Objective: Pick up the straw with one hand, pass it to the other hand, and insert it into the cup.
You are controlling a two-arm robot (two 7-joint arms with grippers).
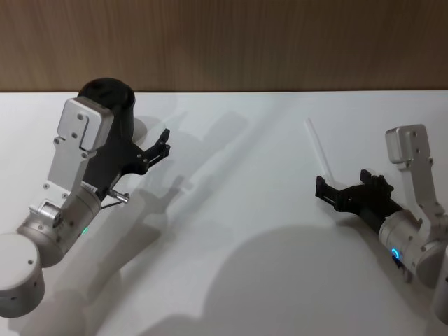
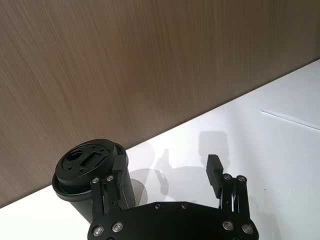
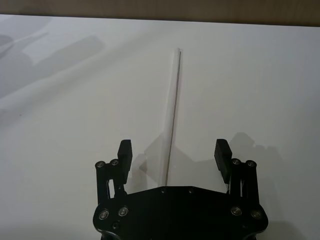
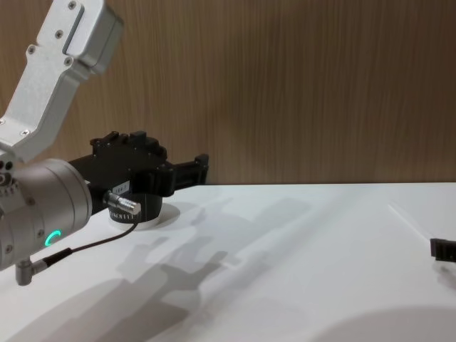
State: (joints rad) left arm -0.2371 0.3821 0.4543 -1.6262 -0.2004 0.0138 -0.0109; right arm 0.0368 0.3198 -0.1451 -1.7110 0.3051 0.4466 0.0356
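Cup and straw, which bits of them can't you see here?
Cup: head view, the left arm covers its side; chest view, the left gripper hides all but its base.
Straw: right wrist view, its near end is hidden by the right gripper.

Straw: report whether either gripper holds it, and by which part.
Nothing is held. The straw lies flat on the table; the right gripper is open, lined up with its near end. The left gripper is open beside the cup.

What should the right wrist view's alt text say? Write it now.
The open right pincer straddles the near end of a thin white straw, which lies on the white table and points straight away from it.
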